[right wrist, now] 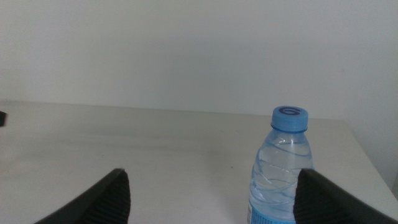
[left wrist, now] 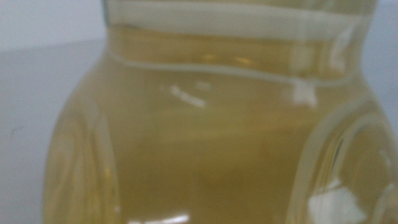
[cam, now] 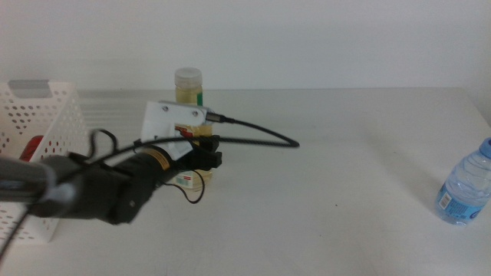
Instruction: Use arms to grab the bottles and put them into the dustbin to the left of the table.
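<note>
Middle view shows my left arm [cam: 115,188] reaching in from the left side of the table [cam: 345,176], its white wrist block and thick black cable [cam: 261,130] stretched toward the yellow juice bottle [cam: 189,86]. That bottle stands upright toward the far edge of the table, a little left of centre, and my left gripper [cam: 205,153] sits right at its lower body — the dark jaws overlap the bottle in this view, with a bit of red-and-white label peeking out below them. Whether those jaws are pressed onto it or just flanking it I cannot tell. From my left wrist the bottle [left wrist: 211,124] fills most of the picture, a blurred amber wall of liquid with a pale band near the neck, so close that my own jaws are not visible. The dustbin [cam: 46,115] stands at the table's left edge, its perforated white wall just beside my forearm, with something red [cam: 32,147] showing inside it. Over on the right edge of the table stands the small water bottle [cam: 466,188], upright, blue cap on. My right wrist view has that bottle [right wrist: 283,168] ahead of my right gripper [right wrist: 211,196] — jaws spread wide, nothing between them — closer to one jaw than the other.
</note>
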Available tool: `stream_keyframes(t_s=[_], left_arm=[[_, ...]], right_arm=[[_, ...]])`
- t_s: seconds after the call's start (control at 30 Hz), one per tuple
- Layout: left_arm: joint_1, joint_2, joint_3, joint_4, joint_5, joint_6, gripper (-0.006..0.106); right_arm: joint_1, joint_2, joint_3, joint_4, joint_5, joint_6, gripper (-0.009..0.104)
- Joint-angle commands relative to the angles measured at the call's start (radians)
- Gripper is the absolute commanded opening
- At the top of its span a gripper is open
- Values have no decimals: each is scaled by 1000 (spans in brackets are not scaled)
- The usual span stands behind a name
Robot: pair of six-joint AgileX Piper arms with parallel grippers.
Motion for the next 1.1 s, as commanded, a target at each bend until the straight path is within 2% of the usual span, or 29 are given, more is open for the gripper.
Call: stream_keyframes(t_s=[0.0,0.27,0.57,0.87,0.97,1.07], left_arm=[[-1,-172,-25,-12,56,-9,10],[64,-432,-106,-10,607,-2,10],[215,-468,-434,-12,1273,96,10],[474,-432,-667,-44,1612,269,10],[563,-411,-702,-81,1663,338,10],[636,-389,-724,-81,1685,393,10]], right_arm=[[-3,-27,-28,-6,-78,-5,69],[-3,-27,-28,-6,-78,-5,69],[-3,-27,-28,-6,-78,-5,69],[-3,-27,-28,-6,-78,-5,69],[-3,-27,-28,-6,-78,-5,69],[-3,-27,-28,-6,-78,-5,69]])
